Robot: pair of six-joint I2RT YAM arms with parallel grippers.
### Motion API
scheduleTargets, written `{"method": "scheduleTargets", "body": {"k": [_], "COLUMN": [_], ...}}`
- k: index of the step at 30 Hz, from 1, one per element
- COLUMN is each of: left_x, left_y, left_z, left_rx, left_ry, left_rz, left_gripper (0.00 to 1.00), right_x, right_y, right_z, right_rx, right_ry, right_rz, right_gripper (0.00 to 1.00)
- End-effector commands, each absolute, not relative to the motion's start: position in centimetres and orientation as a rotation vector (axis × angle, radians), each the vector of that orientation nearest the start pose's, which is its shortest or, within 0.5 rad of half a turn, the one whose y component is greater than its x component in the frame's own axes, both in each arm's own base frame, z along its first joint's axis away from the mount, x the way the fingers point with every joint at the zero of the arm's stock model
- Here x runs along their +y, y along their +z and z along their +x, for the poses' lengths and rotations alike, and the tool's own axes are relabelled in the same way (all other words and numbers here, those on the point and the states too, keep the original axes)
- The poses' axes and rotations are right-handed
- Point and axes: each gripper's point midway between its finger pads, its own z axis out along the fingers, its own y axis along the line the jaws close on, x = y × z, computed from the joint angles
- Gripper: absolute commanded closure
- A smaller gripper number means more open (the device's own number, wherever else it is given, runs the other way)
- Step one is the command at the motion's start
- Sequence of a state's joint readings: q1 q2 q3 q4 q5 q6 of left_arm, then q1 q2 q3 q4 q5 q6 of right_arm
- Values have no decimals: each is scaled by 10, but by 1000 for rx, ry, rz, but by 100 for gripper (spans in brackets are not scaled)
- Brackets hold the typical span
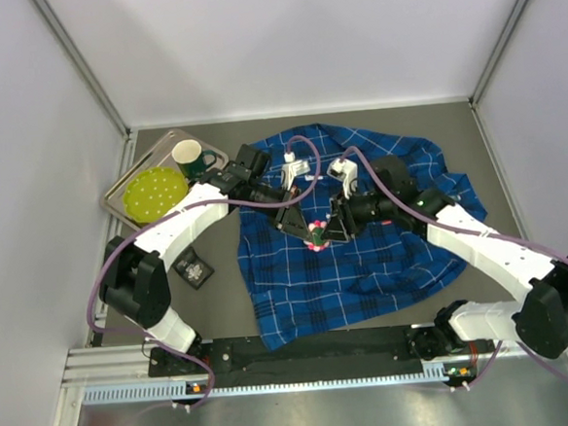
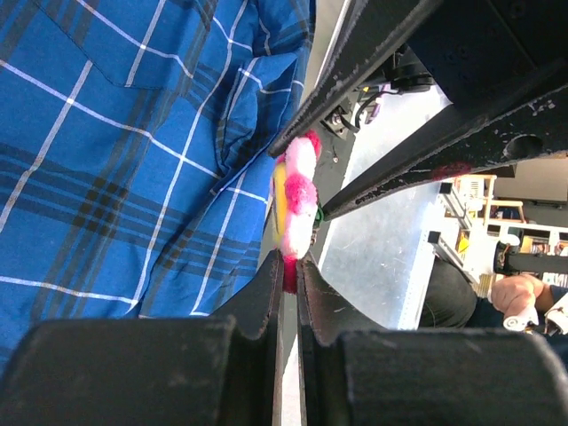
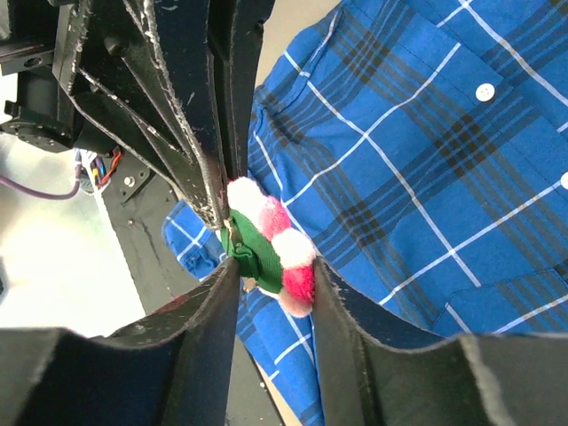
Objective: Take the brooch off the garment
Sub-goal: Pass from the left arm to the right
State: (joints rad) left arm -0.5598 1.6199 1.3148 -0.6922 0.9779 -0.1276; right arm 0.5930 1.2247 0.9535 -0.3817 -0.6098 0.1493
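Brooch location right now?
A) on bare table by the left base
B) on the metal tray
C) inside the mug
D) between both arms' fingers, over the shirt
D: the pink-and-white brooch sits between the right arm's fingers, with the left arm's fingers pinched at its end, over the garment.
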Motion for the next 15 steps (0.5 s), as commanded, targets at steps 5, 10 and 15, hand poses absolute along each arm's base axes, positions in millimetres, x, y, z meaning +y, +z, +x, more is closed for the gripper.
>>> {"method": "scheduleTargets", "body": {"k": [5, 10, 15], "left_x": [-316, -313, -310], "left_y": [233, 249, 248], "left_z": [213, 220, 222], "left_rx": [2239, 2140, 2102], "left_ry": [-1586, -1504, -1526], "left_rz": [908, 868, 765], "left_gripper": [97, 71, 70], "right_x": [289, 302, 303], "right_y": [191, 194, 205], "right_z": [206, 202, 202], "right_rx": [2126, 2055, 2010], "right_ry": [1226, 1403, 1538], "right_rz": [-797, -675, -558], "right_gripper": [100, 100, 100]}}
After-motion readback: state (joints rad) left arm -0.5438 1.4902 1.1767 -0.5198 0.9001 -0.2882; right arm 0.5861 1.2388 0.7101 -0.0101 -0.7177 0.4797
